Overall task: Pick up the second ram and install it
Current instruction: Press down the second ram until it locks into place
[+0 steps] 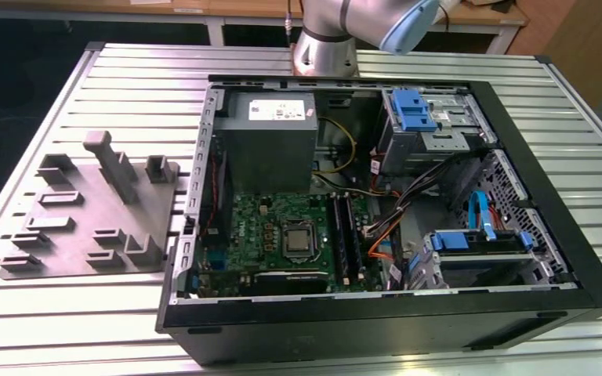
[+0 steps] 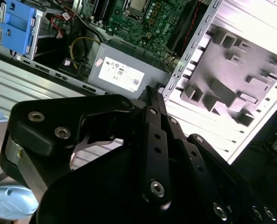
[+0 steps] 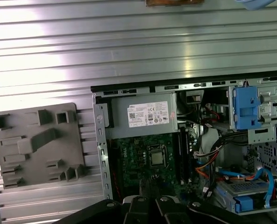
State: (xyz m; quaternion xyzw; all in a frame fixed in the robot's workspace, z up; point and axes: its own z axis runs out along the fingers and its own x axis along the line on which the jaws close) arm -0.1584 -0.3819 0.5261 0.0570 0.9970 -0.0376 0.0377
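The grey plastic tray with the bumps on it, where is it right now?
The grey tray lies flat on the ribbed metal table, at the exterior view's left, right beside the open computer case.

Motherboard (image 1: 280,227) open from above (cables (image 1: 411,200) crowd beside it).

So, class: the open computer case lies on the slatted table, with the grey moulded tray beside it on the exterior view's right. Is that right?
Not quite. The grey moulded tray lies on the exterior view's left of the open computer case, not its right. Both do rest on the slatted table, as the exterior view shows.
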